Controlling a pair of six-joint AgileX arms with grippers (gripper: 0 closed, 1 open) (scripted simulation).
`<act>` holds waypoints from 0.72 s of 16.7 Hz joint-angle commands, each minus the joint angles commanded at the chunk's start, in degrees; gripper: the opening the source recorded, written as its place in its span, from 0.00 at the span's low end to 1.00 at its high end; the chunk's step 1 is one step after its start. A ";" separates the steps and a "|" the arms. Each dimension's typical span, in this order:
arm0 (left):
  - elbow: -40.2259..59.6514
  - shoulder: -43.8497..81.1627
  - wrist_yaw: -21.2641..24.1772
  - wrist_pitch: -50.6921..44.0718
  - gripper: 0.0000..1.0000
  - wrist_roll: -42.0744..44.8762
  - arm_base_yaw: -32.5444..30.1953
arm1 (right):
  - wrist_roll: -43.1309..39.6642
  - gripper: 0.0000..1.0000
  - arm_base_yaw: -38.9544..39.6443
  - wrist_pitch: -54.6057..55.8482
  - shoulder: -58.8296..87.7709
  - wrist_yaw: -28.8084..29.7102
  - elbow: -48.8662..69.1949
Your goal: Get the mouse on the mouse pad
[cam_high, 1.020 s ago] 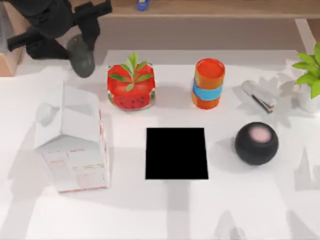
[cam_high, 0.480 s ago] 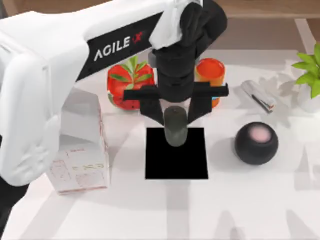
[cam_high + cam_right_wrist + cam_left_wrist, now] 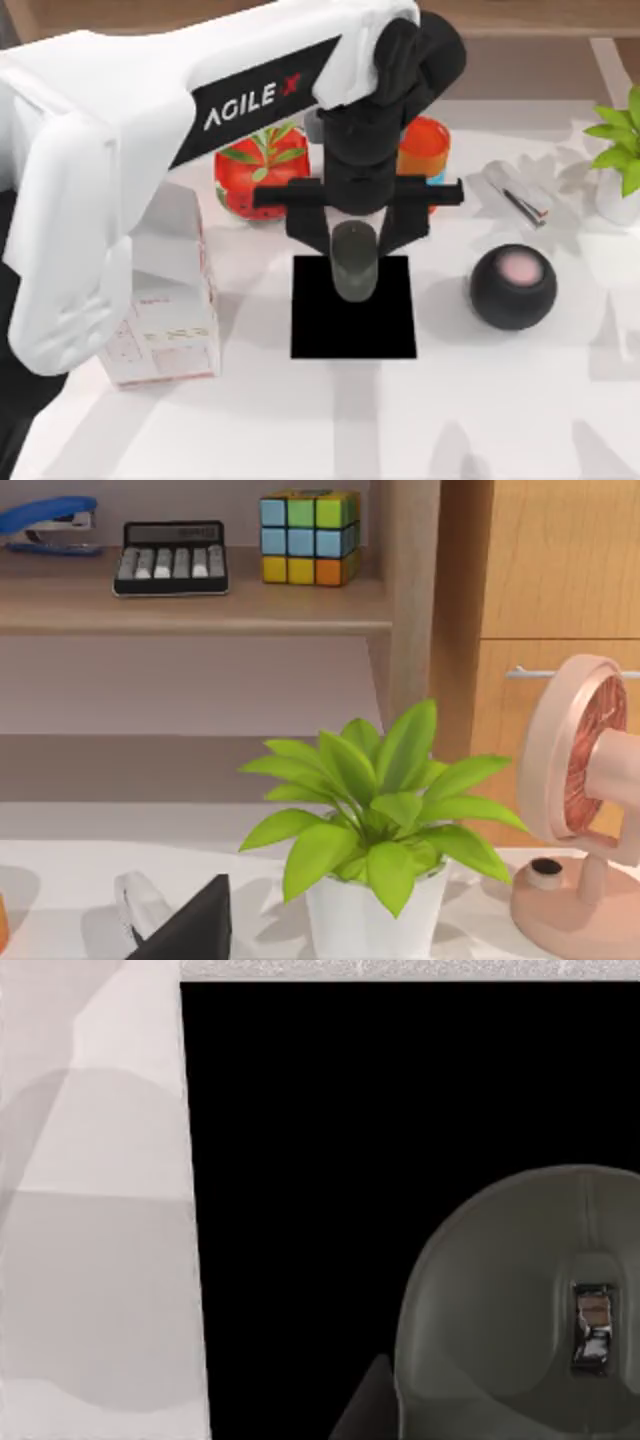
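Since 0.5 s ago, the left gripper [image 3: 354, 232] has barely shifted right, fingers clamped on the mouse [image 3: 354, 261] over the mouse pad [image 3: 385, 325]'s far edge. Lowering and letting go looks like what's left.

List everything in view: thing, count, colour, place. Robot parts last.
mouse: 1, dark grey-olive, held over the pad's far edge
pad: 1, black, table centre
carton: 1, white, left
strawberry pot: 1, red, far left of centre
cup: 1, orange with blue band, far centre
ball: 1, black with pink top, right of pad
stapler: 2, one silver, far right, one blue, shelf
plant: 1, green in white pot, right edge
fan: 1, pink, beside plant
cube: 1, multicoloured, shelf
calculator: 1, black, shelf
left end effector: 1, black, shut on mouse
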 joint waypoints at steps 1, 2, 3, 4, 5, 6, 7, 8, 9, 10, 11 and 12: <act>-0.22 0.03 0.00 0.27 0.00 -0.04 0.03 | 0.00 1.00 0.00 0.00 0.00 0.00 0.00; -0.54 0.07 -0.01 0.66 0.00 -0.08 0.06 | 0.00 1.00 0.00 0.00 0.00 0.00 0.00; -0.94 0.10 -0.02 1.13 0.00 -0.10 0.08 | 0.00 1.00 0.00 0.00 0.00 0.00 0.00; -1.41 0.15 -0.04 1.66 0.00 -0.08 0.08 | 0.00 1.00 0.00 0.00 0.00 0.00 0.00; -1.90 0.22 -0.06 2.20 0.00 -0.06 0.07 | 0.00 1.00 0.00 0.00 0.00 0.00 0.00; -2.40 0.32 -0.07 2.73 0.00 -0.05 0.06 | 0.00 1.00 0.00 0.00 0.00 0.00 0.00; -2.90 0.44 -0.07 3.23 0.00 -0.03 0.05 | 0.00 1.00 0.00 0.00 0.00 0.00 0.00; -3.37 0.54 -0.07 3.71 0.00 -0.02 0.04 | 0.00 1.00 0.00 0.00 0.00 0.00 0.00; -3.80 0.62 -0.06 4.20 0.00 0.00 0.02 | 0.00 1.00 0.00 0.00 0.00 0.00 0.00; -4.19 0.63 -0.06 4.70 0.00 0.00 0.00 | 0.00 1.00 0.00 0.00 0.00 0.00 0.00; -4.53 0.58 -0.05 5.21 0.00 -0.01 -0.03 | 0.00 1.00 0.00 0.00 0.00 0.00 0.00; -4.86 0.52 -0.05 5.74 0.00 -0.02 -0.05 | 0.00 1.00 0.00 0.00 0.00 0.00 0.00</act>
